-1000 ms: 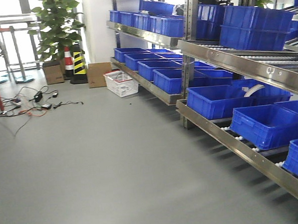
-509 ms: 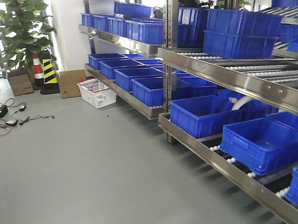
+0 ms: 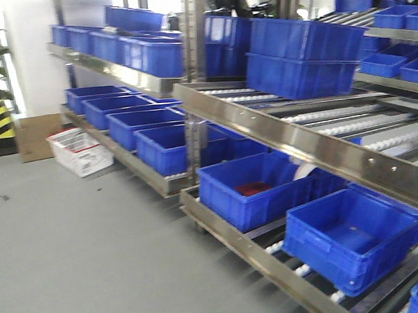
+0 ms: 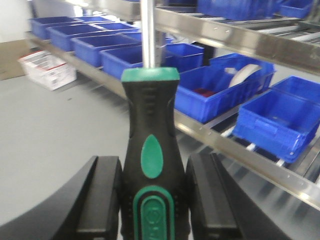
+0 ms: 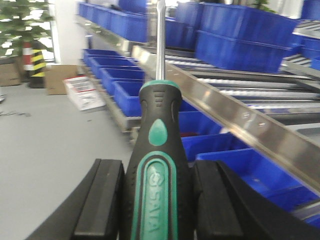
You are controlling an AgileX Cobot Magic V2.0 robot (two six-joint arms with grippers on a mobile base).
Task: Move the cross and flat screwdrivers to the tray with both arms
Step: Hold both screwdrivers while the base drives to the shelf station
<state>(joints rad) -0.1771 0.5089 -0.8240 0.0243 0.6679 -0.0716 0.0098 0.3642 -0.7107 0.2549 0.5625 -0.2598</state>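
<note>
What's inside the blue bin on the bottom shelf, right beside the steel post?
A small red thing lies on the floor of the blue bin, too blurred to name. Its near wall hides the floor's front part.

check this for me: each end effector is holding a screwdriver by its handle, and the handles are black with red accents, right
Not quite: the accents are green, not red. The left wrist view shows the left end effector gripping the black handle of one screwdriver, and the right wrist view shows the right end effector gripping the other screwdriver. Both handles carry green accents.
</note>
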